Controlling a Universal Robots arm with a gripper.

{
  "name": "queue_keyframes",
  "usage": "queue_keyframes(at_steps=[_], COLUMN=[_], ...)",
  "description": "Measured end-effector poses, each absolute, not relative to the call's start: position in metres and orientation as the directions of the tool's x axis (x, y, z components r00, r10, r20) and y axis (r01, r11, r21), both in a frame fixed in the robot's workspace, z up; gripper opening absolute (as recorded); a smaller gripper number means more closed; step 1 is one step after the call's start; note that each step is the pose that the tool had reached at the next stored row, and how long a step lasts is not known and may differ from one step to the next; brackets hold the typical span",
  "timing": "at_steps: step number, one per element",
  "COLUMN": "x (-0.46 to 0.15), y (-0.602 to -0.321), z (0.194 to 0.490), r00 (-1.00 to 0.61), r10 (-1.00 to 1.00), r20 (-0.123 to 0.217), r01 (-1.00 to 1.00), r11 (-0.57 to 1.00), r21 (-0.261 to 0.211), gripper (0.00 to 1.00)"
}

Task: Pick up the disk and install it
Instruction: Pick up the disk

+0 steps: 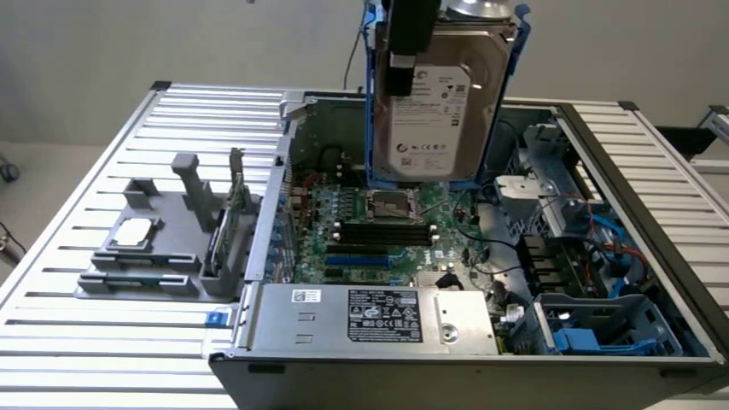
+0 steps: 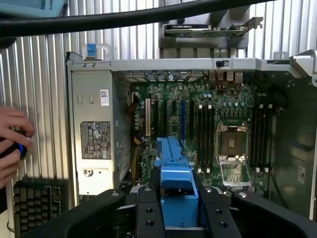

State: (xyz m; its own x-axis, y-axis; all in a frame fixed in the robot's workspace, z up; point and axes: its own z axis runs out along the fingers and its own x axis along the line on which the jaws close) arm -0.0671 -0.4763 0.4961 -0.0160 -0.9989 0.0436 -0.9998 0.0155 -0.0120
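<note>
Disk hangs upright, silver-grey, white-labelled, blue-edged, its top probably clamped.

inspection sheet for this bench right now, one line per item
surface: slatted metal table, open case standing on it
job's things: disk in its blue carrier, held upright above the board; not installed
clutter: grey fixture with a chip at the exterior view's left; keyboard
pincer: pincer shut on the disk's carrier
cables: thick black cable close to the wrist camera; blue wires inside the case
surroundings: a hand near the keyboard; pale wall behind the table
</note>
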Motion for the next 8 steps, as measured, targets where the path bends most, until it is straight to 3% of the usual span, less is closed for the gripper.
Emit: queue_keyframes(at_steps=[8], x=[-0.044], y=[-0.494], z=[0.496], r00=[-0.016], r10=[-0.999], r20=[0.043], r01=[-1.000], r11=[0.016], r21=[-0.011], gripper=[0.32])
